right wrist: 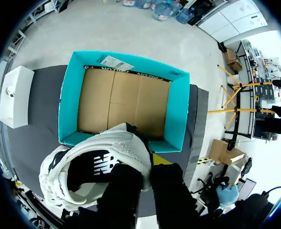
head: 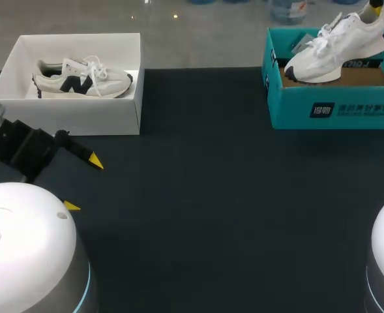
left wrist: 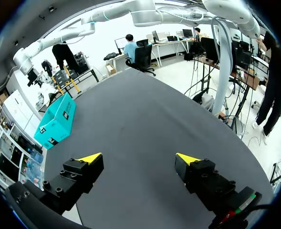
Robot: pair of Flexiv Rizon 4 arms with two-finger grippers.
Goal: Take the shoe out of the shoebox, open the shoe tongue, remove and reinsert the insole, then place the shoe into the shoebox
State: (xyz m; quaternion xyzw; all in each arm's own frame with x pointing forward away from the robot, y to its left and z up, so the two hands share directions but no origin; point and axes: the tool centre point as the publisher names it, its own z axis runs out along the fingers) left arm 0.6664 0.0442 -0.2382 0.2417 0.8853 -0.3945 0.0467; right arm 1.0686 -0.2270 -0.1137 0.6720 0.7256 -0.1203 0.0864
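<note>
Above the teal shoebox point(head: 335, 111): you have the white shoe point(right wrist: 97, 157) tilted, heel high over the box's right end and toe low toward its left end. Whether the toe touches the box is unclear.
Right gripper point(right wrist: 148, 164): jaws clamped on the heel collar, apparently one finger inside the shoe and one outside.
Shoe handling: probably light, with a soft upper and a bendy sole. The heel is likely its stiffest part, so this hold seems sound. Expect the toe to swing and the laces to dangle.
Left gripper point(left wrist: 140, 160): jaws wide apart with nothing between them, well left of the teal shoebox over the dark table point(head: 211, 195).
Tongue work: you'll likely want the shoe resting sole-down beside the shoebox.
</note>
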